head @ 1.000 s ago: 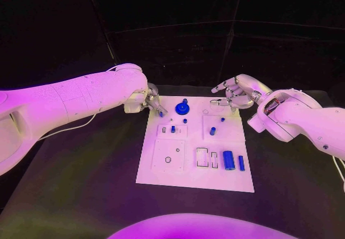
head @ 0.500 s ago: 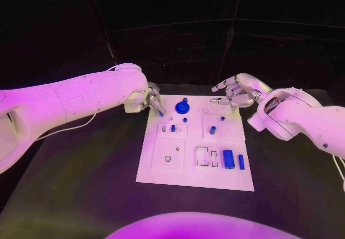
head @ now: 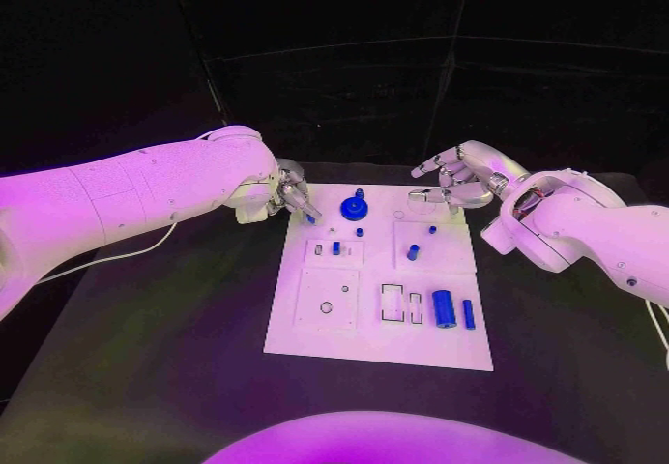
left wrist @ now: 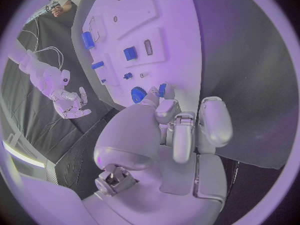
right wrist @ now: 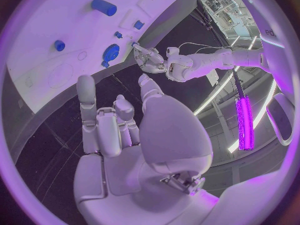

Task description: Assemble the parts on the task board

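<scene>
The white task board point(head: 365, 333) lies mid-table with several blue parts on it: a round knob point(head: 354, 208) at its far end, small pegs point(head: 413, 253) and a large cylinder point(head: 444, 309) nearer me. My left hand point(head: 286, 191) hovers at the board's far left corner, pinching a small blue part point(head: 309, 218) at its fingertips; the left wrist view shows that part point(left wrist: 162, 89) right beside the knob point(left wrist: 139, 94). My right hand point(head: 453, 179) hangs over the far right corner with fingers spread and nothing in them.
The black table point(head: 154, 348) surrounds the board on all sides. A slim blue bar point(head: 469, 315) lies beside the large cylinder near empty rectangular slots point(head: 392, 304). A cable point(head: 126, 253) trails under my left arm.
My left forearm has swung slightly outward, while its hand stays at the far left corner with the blue part. The right hand has barely moved.
</scene>
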You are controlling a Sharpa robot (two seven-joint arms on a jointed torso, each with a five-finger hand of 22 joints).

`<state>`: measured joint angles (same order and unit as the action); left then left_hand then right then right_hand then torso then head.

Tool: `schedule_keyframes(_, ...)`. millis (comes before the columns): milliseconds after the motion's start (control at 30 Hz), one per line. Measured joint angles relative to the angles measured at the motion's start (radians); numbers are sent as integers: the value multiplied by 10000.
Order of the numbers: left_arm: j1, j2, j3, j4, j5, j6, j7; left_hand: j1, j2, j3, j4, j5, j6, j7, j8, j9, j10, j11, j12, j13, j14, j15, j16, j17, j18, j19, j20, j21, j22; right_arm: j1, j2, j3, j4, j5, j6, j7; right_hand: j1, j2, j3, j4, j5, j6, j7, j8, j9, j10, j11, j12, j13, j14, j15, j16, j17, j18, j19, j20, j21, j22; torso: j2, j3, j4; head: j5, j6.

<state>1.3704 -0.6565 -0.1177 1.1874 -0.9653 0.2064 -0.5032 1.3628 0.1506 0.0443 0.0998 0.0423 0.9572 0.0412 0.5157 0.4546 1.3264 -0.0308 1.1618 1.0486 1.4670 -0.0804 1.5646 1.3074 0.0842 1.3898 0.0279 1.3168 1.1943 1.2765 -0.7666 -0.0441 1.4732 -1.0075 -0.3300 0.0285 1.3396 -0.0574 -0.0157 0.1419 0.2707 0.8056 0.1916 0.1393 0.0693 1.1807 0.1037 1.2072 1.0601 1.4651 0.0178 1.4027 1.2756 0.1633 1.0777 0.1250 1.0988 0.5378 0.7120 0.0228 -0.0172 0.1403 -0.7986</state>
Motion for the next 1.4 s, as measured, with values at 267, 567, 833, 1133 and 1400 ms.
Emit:
schedule_keyframes(267, -57, -883, 1, 1329, 557, -710, 0, -431, -163, 366, 110, -2, -56, -16, 354, 677, 85, -15, 0, 4, 1, 0, 0, 0, 1, 29, -28, 0, 59, 0, -8, 0, -24, 0, 9, 0, 26, 26, 0, 0, 0, 0, 0, 0, 0, 0, 0, 0, 0, 0, 0, 0, 0, 0, 0, 0, 0, 0, -5, 2, 1, 42, -17)
schedule_keyframes(567, -362, -1612, -22, 2645, 694, -1660, 20, -1122, -575, 1655, -324, -8, -143, -3, 471, 930, 143, -1, 0, 90, -36, -36, 0, 0, 0, 64, -63, 0, 205, 0, -13, 0, -67, 0, 23, -6, 41, 41, 0, 0, 0, 0, 0, 0, 0, 0, 0, 0, 0, 0, 0, 0, 0, 0, 0, 0, 0, 1, -10, 12, 45, 44, -55)
schedule_keyframes(833, -520, -1856, -22, 3036, 490, -2191, 51, -1573, -810, 2548, -562, 3, -158, 13, 578, 1020, 195, 22, 13, 152, -35, -35, 0, 0, 0, 99, -98, 41, 278, 0, -13, -1, -89, -1, 33, -9, 41, 41, 0, 0, 0, 0, 0, 0, 0, 0, 0, 0, 0, 0, 0, 0, 0, 0, 0, 0, 0, 1, -28, 16, 48, 44, -71)
schedule_keyframes(1133, -698, -1783, -22, 3139, 60, -2288, 47, -1911, -993, 3205, -727, 1, -163, 14, 647, 1137, 195, 21, 48, 165, -35, -35, 0, 0, 0, 99, -98, 41, 301, 0, -13, -1, -91, -1, 49, -10, 41, 41, 0, 0, 0, 0, 0, 0, 0, 0, 0, 0, 0, 0, 0, 0, 0, 1, 0, 0, 0, 2, -12, 17, 45, 24, -70)
schedule_keyframes(1400, -752, -1718, -26, 3189, -208, -2134, 36, -1951, -1032, 3316, -752, -1, -214, -3, 658, 1145, 195, 20, 48, 164, -35, -35, 0, 0, 0, 99, -98, 41, 300, -1, -12, -1, -92, -1, 64, -13, 41, 41, 0, 0, 0, 0, 0, -1, 0, 0, 0, 0, 0, 0, 0, 0, 0, -1, 0, 0, 0, 2, -5, 17, 45, 23, -97)
